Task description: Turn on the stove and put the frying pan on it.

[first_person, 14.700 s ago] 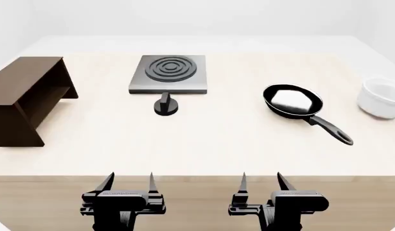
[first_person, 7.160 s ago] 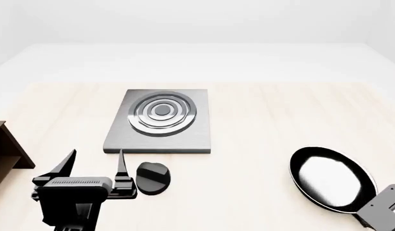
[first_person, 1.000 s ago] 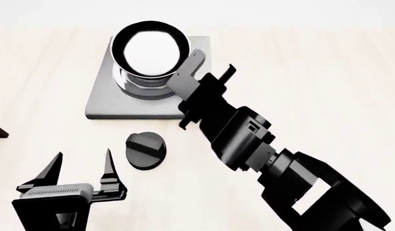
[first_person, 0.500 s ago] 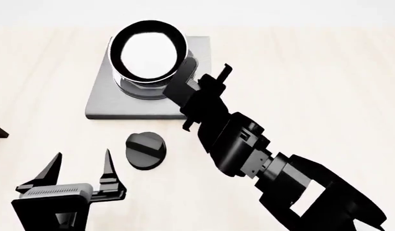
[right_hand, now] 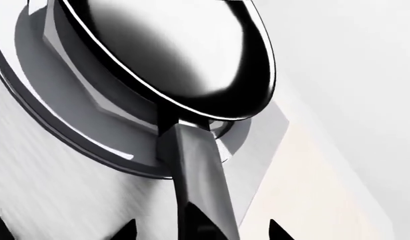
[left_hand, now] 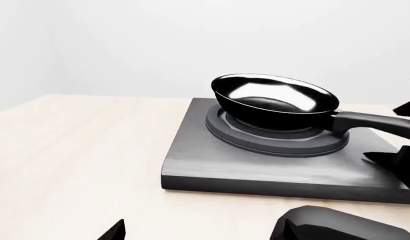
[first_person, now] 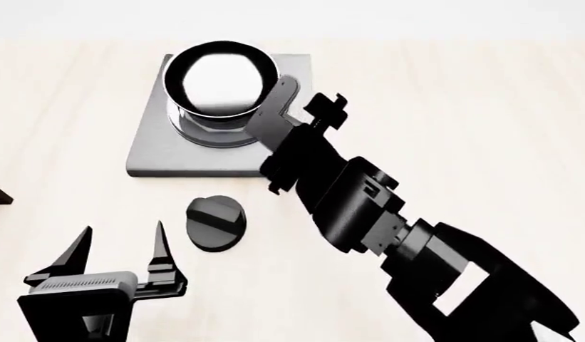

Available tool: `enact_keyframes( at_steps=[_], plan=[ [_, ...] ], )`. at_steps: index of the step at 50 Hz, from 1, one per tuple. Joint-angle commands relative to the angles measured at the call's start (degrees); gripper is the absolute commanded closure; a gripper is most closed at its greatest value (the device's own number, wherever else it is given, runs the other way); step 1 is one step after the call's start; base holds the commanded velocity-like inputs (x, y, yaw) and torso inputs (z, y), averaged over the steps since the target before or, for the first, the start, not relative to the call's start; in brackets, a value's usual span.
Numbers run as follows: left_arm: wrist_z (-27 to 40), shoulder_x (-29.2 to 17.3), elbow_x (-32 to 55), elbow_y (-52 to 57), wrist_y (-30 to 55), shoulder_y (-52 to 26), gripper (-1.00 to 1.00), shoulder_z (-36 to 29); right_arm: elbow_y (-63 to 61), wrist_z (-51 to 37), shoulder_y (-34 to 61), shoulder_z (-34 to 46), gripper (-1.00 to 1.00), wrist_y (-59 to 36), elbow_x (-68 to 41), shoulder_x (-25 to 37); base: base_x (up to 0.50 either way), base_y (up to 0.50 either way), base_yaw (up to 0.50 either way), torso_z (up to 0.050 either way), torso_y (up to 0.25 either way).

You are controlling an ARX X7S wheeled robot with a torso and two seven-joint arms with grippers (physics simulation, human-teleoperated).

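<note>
Nearest the robot, the left tool (first_person: 119,251) hangs over the pale wooden desk (first_person: 463,107) with its two pointed fingers spread apart and nothing between them. Just beyond it and slightly right lies the small round black knob (first_person: 216,222) with its raised ridge, apart from the fingers; whether it has been turned cannot be read from these views. Farther on, the right tool (first_person: 306,112) reaches over the slab's near right part, its fingers parted around the long black handle (right_hand: 195,180) rather than clamped on it. Farthest, the small round black frying pan (first_person: 221,76) with its glossy inside sits on the dark burner rings of the flat square grey metal stove (first_person: 169,153). The placing looks done; releasing, withdrawing and perhaps the knob remain.
</note>
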State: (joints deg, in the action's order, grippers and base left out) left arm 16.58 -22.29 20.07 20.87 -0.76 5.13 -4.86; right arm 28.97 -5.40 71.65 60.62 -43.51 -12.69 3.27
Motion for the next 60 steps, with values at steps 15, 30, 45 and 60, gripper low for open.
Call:
enact_keyframes(
  at_steps=[15, 30, 45, 60],
  plan=[
    [0.33, -0.25, 0.11, -0.18, -0.11, -0.07, -1.0, -0.2, -9.73, 1.72, 0.6, -6.09, -1.0, -4.96, -9.4, 4.39, 0.0, 0.0, 0.0, 0.0, 0.0],
    [0.68, -0.5, -0.31, 0.29, 0.13, 0.0, -1.0, -0.64, -25.19, 0.7, -0.31, -7.67, -1.0, -10.8, -12.29, 11.67, 0.0, 0.0, 0.0, 0.0, 0.0],
    [1.32, -1.02, -0.05, 1.69, 0.99, -0.03, -1.0, -0.54, -48.61, -4.55, -5.46, -11.98, -1.0, -15.95, -15.78, 21.92, 0.0, 0.0, 0.0, 0.0, 0.0],
    [1.76, -1.38, 0.22, 3.92, 1.61, -0.38, -1.0, -0.79, -65.98, -15.44, -21.88, -24.89, -1.0, -6.34, -17.81, 32.8, 0.0, 0.0, 0.0, 0.0, 0.0]
  ],
)
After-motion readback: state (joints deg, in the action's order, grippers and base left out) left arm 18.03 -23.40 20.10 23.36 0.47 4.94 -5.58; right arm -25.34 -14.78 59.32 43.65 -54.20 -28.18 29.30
